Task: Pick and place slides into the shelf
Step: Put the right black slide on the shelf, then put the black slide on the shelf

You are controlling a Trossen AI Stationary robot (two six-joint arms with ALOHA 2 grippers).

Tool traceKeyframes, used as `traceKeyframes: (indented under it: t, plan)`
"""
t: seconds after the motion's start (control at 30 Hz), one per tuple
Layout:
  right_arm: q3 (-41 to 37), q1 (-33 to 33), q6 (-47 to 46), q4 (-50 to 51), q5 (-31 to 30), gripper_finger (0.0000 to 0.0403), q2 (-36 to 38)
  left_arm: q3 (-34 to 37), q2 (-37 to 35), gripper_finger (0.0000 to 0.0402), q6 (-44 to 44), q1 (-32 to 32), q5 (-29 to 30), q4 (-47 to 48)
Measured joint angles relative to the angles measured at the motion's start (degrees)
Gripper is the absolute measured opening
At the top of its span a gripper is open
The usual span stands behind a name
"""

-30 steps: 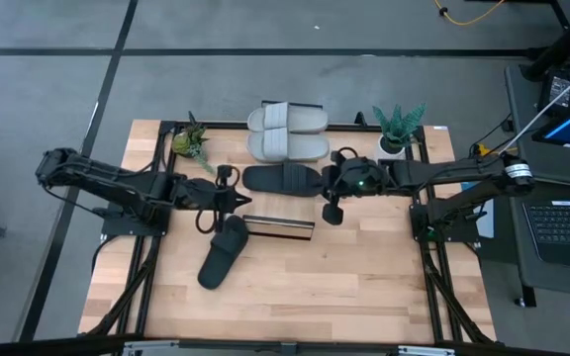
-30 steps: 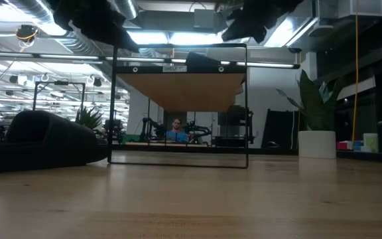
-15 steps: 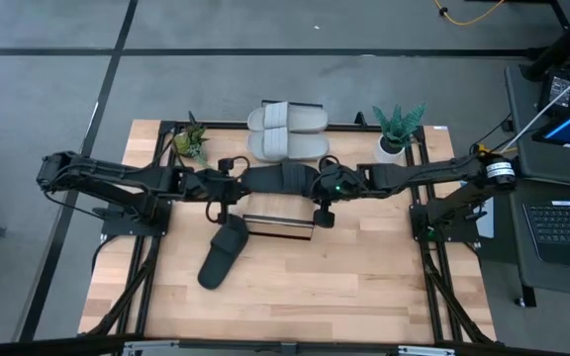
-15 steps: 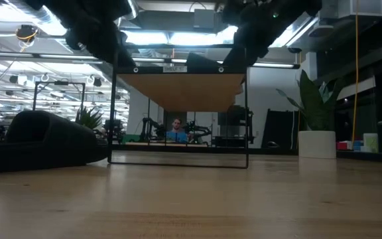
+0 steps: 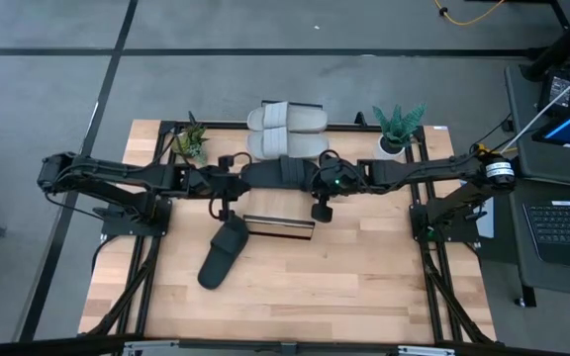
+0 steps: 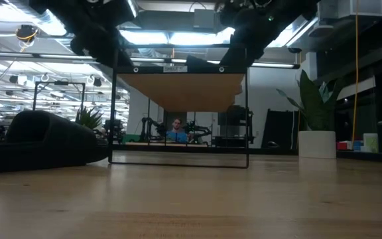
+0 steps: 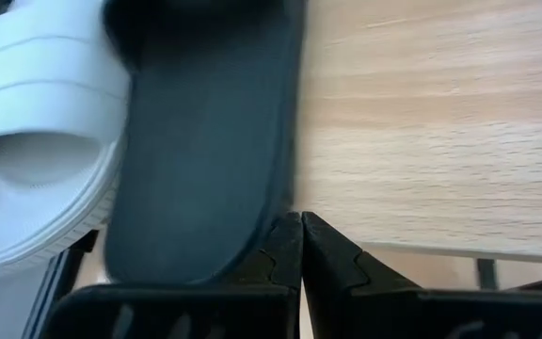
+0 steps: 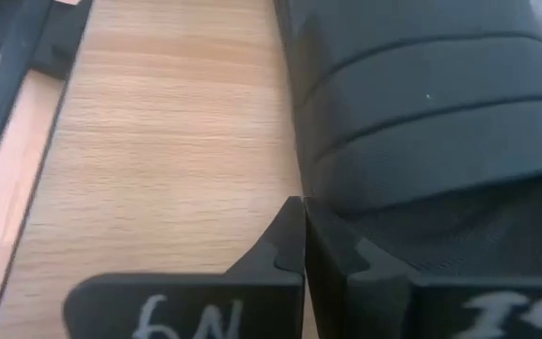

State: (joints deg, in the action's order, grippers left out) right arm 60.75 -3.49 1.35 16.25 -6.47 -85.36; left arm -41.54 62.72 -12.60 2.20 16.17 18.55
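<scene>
A pale wood-plank tabletop [image 5: 295,287] is seen from above, set on a grey floor marked with dark lines. The narrow shelf with the light wood top and dark metal frame [image 5: 364,180] stands toward its far side. On that shelf a black ribbed-strap slide sandal [image 5: 280,175] is lying between the two arms, right beside the pair of light grey slide sandals [image 5: 287,131]. The left gripper [image 5: 234,181] is pressed against one end of the black slide and the right gripper [image 5: 317,181] against the other; both are fully closed with the fingers touching, and nothing is pinched between them in the wrist views. A second black slide sandal [image 5: 222,252] is left down on the tabletop, near the front edge of the shelf. Two small potted green plants [image 5: 397,129] are placed at the far corners. In the low view an open workshop with ceiling ducts and strip lights is seen behind the shelf frame, with a person in blue [image 6: 176,135] far back
</scene>
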Motion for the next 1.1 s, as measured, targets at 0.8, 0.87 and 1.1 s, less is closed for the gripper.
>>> traceKeyframes:
  t: [0.8,0.87,1.1]
  plan:
    - [0.0,7.7,3.8,-1.1,-6.2,0.0001,16.7,-9.5,-6.1,0.0,8.0,-13.5,6.2,15.1]
    - [0.0,8.9,3.8,0.3,-8.2,0.0001,17.6,-9.9,-6.4,0.0,11.2,-16.5,7.2,16.8]
    - [-2.9,12.3,0.3,1.8,-14.9,0.0001,17.8,-9.9,-5.6,0.0,29.0,-29.3,15.7,22.7]
